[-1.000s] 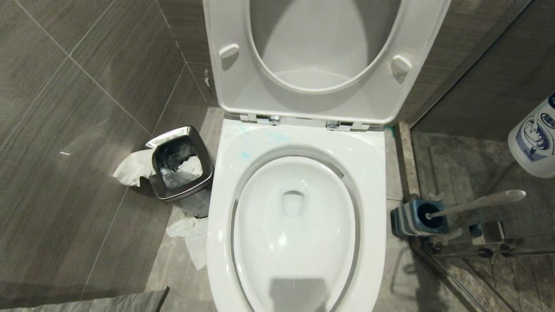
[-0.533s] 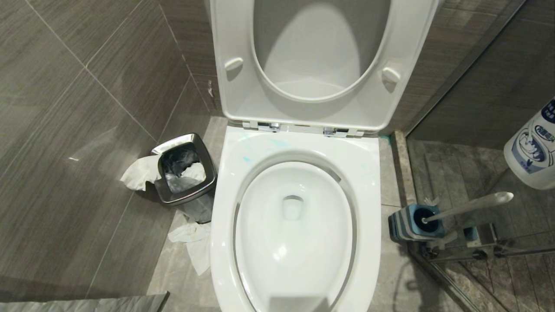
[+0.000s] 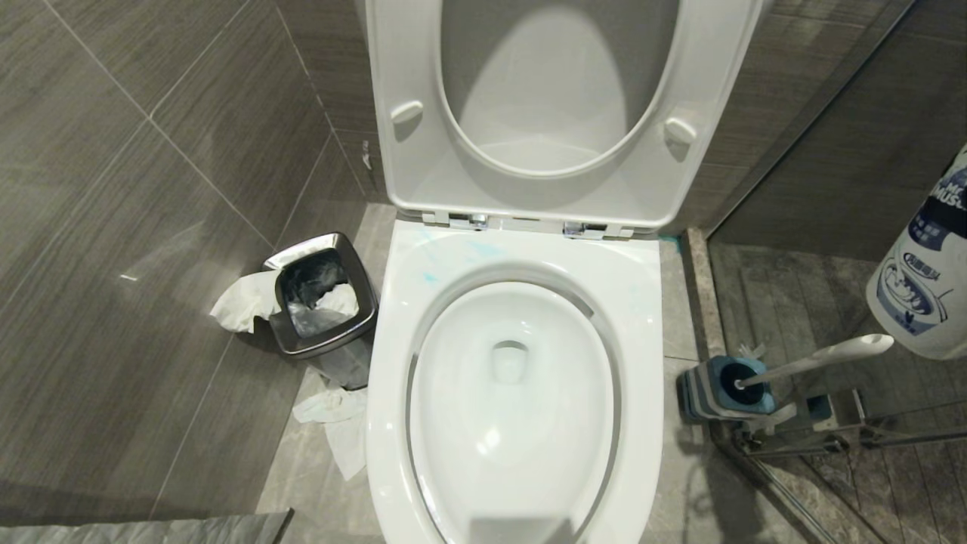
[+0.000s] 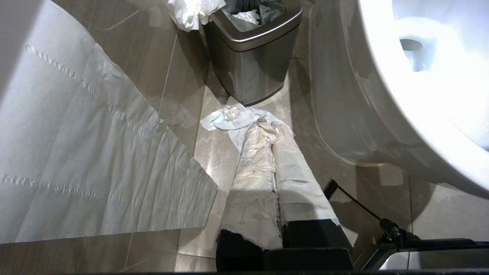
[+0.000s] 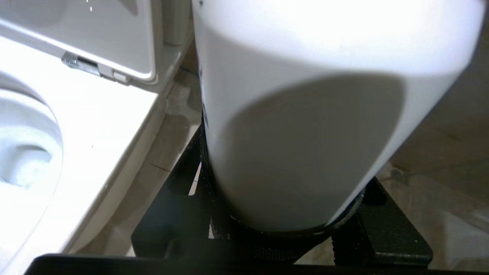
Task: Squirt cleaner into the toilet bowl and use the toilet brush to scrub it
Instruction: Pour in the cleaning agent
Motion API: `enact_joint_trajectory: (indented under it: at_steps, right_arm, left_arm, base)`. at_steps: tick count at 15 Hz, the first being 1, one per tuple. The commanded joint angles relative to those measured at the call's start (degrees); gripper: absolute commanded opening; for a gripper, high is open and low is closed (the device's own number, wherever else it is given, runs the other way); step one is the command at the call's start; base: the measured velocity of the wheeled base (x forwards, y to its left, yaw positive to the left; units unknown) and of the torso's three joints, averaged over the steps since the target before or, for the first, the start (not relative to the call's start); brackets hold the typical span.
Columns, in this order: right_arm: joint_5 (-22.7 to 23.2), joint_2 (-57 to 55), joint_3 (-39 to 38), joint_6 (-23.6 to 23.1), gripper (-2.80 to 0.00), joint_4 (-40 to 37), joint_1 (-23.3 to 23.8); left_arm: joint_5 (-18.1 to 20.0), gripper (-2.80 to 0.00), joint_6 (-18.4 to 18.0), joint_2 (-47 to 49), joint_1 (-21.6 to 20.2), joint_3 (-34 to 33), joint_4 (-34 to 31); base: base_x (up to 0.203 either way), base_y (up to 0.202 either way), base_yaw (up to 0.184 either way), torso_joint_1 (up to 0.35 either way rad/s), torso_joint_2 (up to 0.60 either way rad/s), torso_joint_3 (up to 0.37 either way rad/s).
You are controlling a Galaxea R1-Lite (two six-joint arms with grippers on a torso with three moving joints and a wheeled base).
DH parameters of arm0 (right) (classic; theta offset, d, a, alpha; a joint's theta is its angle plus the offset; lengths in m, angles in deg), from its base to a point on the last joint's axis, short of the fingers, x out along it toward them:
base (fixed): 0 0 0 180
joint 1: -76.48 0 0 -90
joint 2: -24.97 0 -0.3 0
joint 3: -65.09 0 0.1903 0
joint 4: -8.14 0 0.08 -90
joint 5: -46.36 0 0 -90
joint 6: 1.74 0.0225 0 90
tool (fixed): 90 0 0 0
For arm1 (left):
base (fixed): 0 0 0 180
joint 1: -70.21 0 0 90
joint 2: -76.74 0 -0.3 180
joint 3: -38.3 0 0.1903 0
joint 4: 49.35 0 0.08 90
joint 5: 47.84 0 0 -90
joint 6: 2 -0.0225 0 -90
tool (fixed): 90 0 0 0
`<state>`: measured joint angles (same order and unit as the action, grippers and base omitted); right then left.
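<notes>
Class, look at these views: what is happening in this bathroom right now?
The right gripper holds a white cleaner bottle off to the right of the open toilet bowl. Faint blue smears mark the rim. The toilet brush sits in its holder, untouched. The left gripper, paper-wrapped, hangs shut near the steel bin.

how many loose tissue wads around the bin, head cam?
3: one tissue draped over the bin rim on its wall side, one inside it, one on the floor between bin and toilet bowl. More may be hidden.

Open toilet bowl [image 3: 521, 302], blue-smeared; toilet brush [image 3: 812, 359] stands in holder.
</notes>
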<state>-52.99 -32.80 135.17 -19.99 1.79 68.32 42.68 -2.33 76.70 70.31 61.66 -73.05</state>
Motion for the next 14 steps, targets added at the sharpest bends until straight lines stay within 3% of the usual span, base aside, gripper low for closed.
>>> enact_joint_trajectory:
  at_steps: [1,3,5,9,14]
  right_arm:
    - [-9.2,-1.7,-0.2,-1.2,-2.8,0.2,-10.0]
    - [-17.6,-4.5,0.7,-2.6,-2.8,0.3,-17.2]
    - [-23.1,-7.7,1.9,-5.3,-2.8,0.3,-21.0]
    - [-25.3,-12.9,4.3,-10.8,-2.8,1.3,-22.8]
    - [-33.0,-21.9,11.5,-11.5,-2.8,3.6,-33.8]
  left_arm:
    - [0.0,-2.8,0.0,0.0,0.0,-0.1,0.0]
    - [0.0,-2.8,0.0,0.0,0.0,-0.1,0.0]
    - [0.1,-2.8,-0.5,0.0,0.0,-0.1,-0.2]
    - [0.1,-2.8,-0.6,0.0,0.0,-0.1,-0.1]
    - [0.1,-2.8,-0.4,0.0,0.0,-0.1,-0.1]
  base:
    - [0.0,0.0,0.0,0.0,0.0,0.0]
    - [0.0,0.0,0.0,0.0,0.0,0.0]
    - [0.0,0.0,0.0,0.0,0.0,0.0]
    - [0.0,0.0,0.0,0.0,0.0,0.0]
    - [0.0,0.0,0.0,0.0,0.0,0.0]
